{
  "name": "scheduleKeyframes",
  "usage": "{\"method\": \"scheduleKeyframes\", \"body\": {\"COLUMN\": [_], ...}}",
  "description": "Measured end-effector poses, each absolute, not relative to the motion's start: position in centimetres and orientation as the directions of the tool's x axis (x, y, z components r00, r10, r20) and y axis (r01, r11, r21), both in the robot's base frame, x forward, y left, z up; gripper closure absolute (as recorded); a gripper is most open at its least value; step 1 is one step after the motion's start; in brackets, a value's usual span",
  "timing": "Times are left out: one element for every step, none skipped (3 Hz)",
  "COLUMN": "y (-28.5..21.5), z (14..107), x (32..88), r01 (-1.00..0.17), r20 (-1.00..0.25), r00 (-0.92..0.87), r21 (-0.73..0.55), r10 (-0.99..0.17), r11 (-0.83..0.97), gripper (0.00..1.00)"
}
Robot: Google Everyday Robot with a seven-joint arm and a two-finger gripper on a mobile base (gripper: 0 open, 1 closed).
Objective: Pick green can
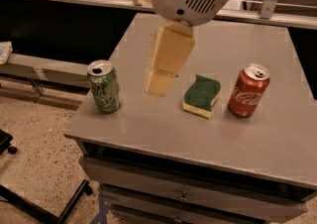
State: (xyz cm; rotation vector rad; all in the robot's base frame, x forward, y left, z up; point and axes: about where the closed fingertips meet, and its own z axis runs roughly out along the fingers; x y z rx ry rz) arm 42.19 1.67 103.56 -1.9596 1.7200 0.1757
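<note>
A green-and-yellow sponge [201, 95] lies on the grey table [148, 129], green face up. Near the sponge's right side a red Coca-Cola can [248, 91] stands upright, not touching it. Drawers [183, 196] sit under the tabletop, below the sponge. The gripper [160, 85] hangs over the table, left of the sponge.

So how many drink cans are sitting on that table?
2. The green can stands near the left front corner; the red Coca-Cola can stands to the right, beside the sponge. The robot's hand hangs between green can and sponge. None looks hidden.
</note>
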Motion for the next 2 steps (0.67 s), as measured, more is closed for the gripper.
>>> {"method": "scheduleKeyframes", "body": {"y": [3.7, 5.8], "z": [102.6, 101.6], "x": [43.6, 45.6], "r01": [-0.954, -0.954], "r20": [-0.452, -0.468], "r00": [0.214, 0.238], "r21": [-0.286, -0.279], "r10": [-0.866, -0.851], "r11": [-0.087, -0.113], "gripper": [0.00, 0.00]}}
